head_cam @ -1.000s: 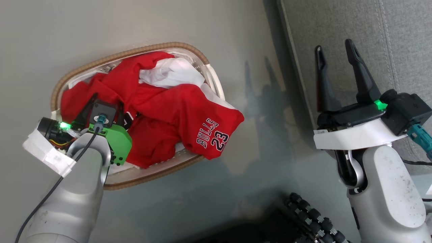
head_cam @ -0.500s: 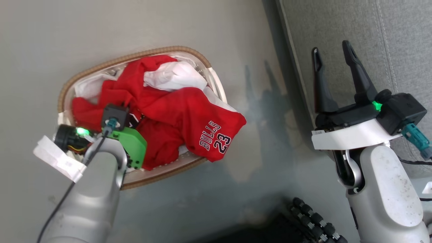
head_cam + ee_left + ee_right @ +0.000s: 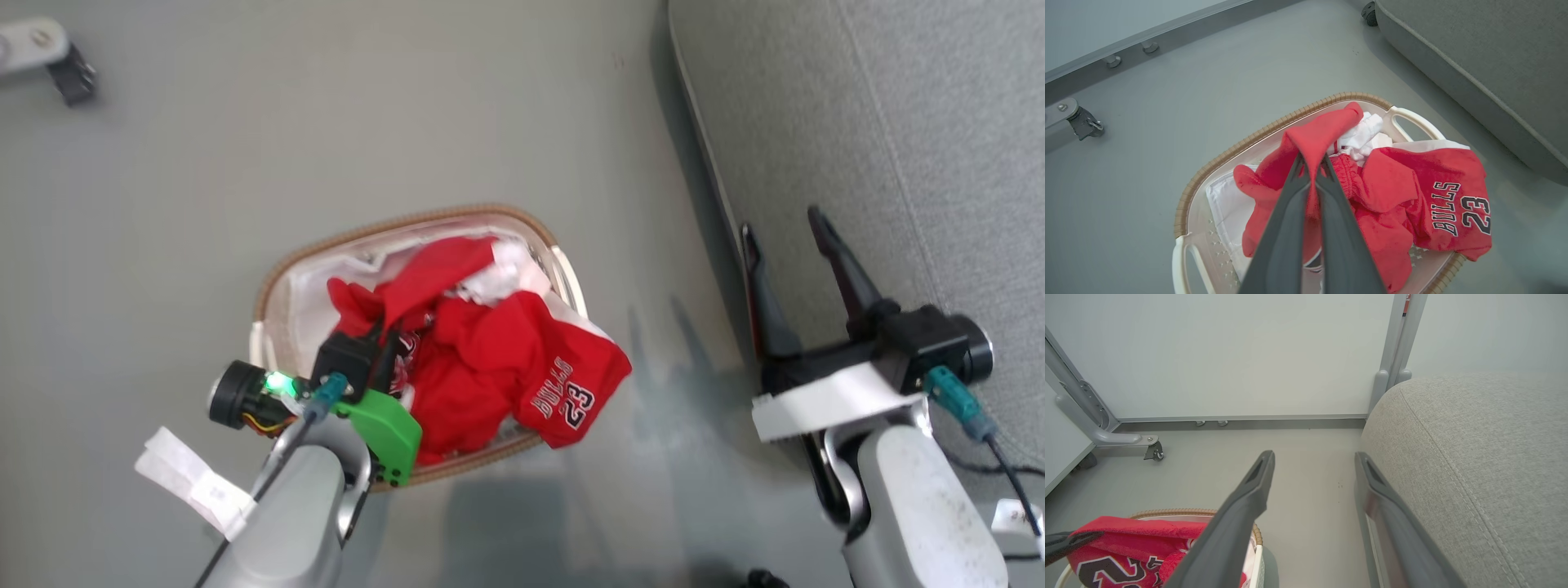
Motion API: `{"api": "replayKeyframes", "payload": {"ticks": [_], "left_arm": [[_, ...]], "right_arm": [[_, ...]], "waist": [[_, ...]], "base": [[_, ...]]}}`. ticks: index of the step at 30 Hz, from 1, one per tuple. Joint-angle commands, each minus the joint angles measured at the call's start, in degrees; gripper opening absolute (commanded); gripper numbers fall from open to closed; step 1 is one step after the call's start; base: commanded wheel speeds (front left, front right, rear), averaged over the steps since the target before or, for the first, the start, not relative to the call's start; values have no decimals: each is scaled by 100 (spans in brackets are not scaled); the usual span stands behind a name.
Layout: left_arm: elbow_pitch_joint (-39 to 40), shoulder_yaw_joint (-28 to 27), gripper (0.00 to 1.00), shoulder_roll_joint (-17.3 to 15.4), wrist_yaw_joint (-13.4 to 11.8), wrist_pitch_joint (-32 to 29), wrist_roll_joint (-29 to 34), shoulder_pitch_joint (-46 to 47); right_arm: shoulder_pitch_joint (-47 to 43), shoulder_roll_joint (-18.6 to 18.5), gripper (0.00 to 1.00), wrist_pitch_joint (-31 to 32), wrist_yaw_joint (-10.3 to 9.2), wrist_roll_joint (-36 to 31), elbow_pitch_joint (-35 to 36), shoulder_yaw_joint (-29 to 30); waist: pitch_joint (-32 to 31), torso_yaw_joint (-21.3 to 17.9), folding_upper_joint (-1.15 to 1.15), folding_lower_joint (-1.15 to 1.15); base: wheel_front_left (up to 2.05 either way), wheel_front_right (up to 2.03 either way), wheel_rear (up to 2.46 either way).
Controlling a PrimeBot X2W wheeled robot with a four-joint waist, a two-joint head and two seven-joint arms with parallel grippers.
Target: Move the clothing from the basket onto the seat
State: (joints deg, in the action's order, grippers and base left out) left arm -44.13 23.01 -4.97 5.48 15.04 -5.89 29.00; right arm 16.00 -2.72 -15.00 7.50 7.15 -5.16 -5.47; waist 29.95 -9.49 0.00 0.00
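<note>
1. Left wrist view: your left hand (image 3: 1312,162) is clamped tight on a raised fold of the clothing (image 3: 1412,192). Its two dark fingers pinch a peak of red cloth, apparently so the garment can be drawn up out of the basket (image 3: 1274,127).
2. Most of the clothing sits heaped in the basket. One panel lettered "BULLS 23" is draped over the rim on the side nearer the seat (image 3: 1474,61); none of it lies on the seat yet.
3. Head view: your right hand (image 3: 781,224) hovers at the seat's edge, fingers spread wide with nothing between them, likely kept clear of the lift.
4. The clothing is soft, crumpled red fabric with white trim, and a white liner cloth (image 3: 1224,212) shows beneath it. The basket is oval, perforated white plastic with a brown woven rim, standing on smooth grey floor (image 3: 1167,122). The seat is coarse grey weave with a rounded, piped edge.
</note>
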Motion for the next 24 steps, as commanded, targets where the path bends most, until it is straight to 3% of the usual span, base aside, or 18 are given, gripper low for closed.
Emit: {"api": "replayKeyframes", "payload": {"ticks": [1,7,16,24], "left_arm": [[134,46,0,-41,37,21,43,-181],[882,239,0,-198,132,21,93,-426],[1600,741,0,-767,197,-3,76,25],[2184,1351,0,-1153,202,-564,-629,897]], "right_arm": [[-204,-30,100,-28,-2,-70,-55,34],[-687,-29,100,-28,-3,-196,-210,91],[-1173,-28,100,-28,-2,-253,-325,32],[-1137,-27,100,-28,-3,-208,-309,-285]], "waist": [[-993,464,0,0],[-1804,620,0,0],[-2547,659,0,0],[-2816,634,0,0]], "base": [[0,0,0],[0,0,0],[0,0,0],[0,0,0]]}}
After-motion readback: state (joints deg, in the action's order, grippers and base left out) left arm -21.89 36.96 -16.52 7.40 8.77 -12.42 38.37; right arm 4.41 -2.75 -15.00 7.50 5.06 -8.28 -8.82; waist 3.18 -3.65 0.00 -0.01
